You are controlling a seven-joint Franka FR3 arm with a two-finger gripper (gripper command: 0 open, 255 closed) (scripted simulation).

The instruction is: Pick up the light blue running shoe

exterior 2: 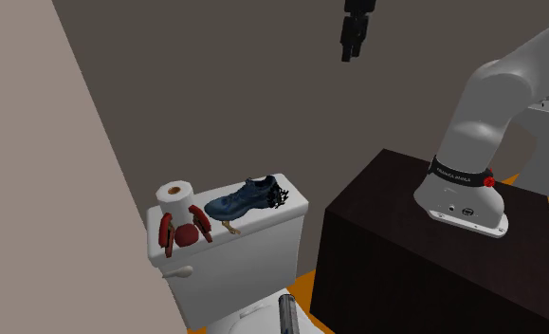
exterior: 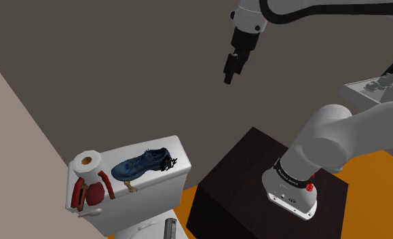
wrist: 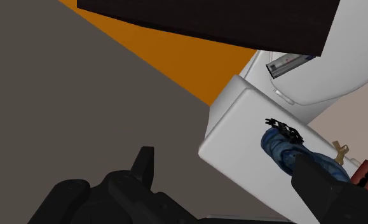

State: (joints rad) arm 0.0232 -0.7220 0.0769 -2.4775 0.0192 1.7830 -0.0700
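Shoe (exterior: 142, 164), dark blue in these renders, lies on its sole on the white lid of a toilet tank (exterior: 171, 185), near the lid's middle. A black, ragged tangle sits at its end away from the paper roll (exterior: 86, 163); what it is cannot be made out. Beside the roll, at the lid's other end, stand some dark red things (exterior: 93, 192) whose shapes run together, and a small tan piece (exterior: 129, 185) lies just beside the shoe's front, too small to identify.

The pincer (exterior: 229, 76) hangs high in the air, well apart from the shoe, over the gap between tank and the dark stand (exterior: 242, 176). In the wrist view its two fingers stand wide apart with nothing between them, and one finger (wrist: 328, 191) covers part of the shoe (wrist: 290, 149), so that only the end with the tangle and some of the upper show.

In the second exterior view the pincer (exterior 2: 350, 49) is cut by the top edge, well above the shoe (exterior 2: 247, 198). A grey, metallic cylinder (exterior: 169, 229) below the tank is cut off by the lower edge. The floor (exterior: 381, 197) is orange.
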